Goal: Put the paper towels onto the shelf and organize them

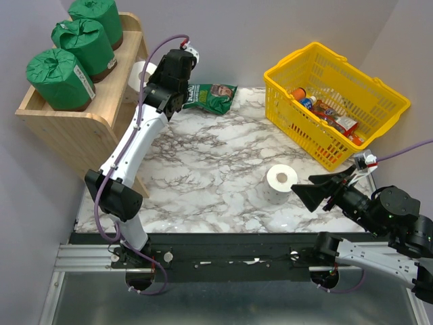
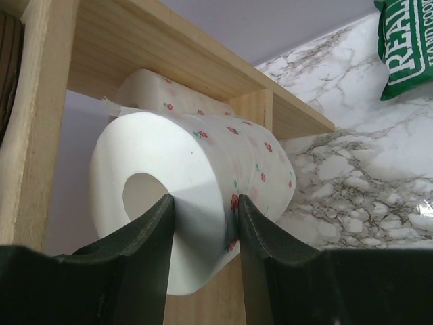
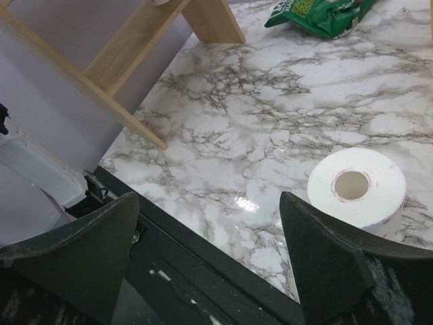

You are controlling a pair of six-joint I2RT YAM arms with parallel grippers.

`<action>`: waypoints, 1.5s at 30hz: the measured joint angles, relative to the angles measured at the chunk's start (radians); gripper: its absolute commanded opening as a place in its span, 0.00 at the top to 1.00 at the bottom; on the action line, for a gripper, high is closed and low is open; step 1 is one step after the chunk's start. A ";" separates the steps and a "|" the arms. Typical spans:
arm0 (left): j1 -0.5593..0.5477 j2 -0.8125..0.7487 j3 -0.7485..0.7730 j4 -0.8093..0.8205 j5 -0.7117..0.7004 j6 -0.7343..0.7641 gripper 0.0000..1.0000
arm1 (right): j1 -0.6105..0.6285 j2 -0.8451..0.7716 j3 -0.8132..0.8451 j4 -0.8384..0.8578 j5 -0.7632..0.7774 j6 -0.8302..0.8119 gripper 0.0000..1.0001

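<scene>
From above, the wooden shelf [image 1: 74,128] stands to the left of the left arm's [image 1: 135,142] jaws, pale smooth wood with curved sides. Three green-wrapped rolls [image 1: 59,79] sit in a row in its raised-edge top tray, their plastic crinkled and gathered at the top, with brown labels round the base. The left jaws reach in at the lower tier, where a white roll [image 1: 139,73] shows just beside them. A green snack bag [image 1: 211,97] lies flat to their right on the grey-veined marble tabletop [image 1: 216,156]. The right arm's [image 1: 379,210] jaws point left at a standing roll [image 1: 281,183], which is near them but apart. Behind them is a yellow slatted plastic basket [image 1: 338,101].

In the left wrist view, the dark jaws are partly closed, both inner faces pressed against a printed roll [image 2: 203,196]. It is soft white paper dotted with small red and green flowers, lying on its side with the hollow core facing the camera. Beyond the jaws a second white roll [image 2: 169,98] lies under the shelf's board [image 2: 135,47].

In the right wrist view, the jaws stand wide apart with nothing between them. The standing roll [image 3: 356,186] sits upright on the glossy tabletop [image 3: 270,101] just ahead of the right-hand jaw, core upward. Far ahead are the shelf's leg [image 3: 210,20] and the snack bag [image 3: 318,13].
</scene>
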 measured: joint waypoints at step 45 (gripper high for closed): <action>-0.073 -0.090 -0.159 -0.106 -0.177 -0.046 0.59 | 0.000 -0.023 0.000 0.001 -0.008 0.000 0.07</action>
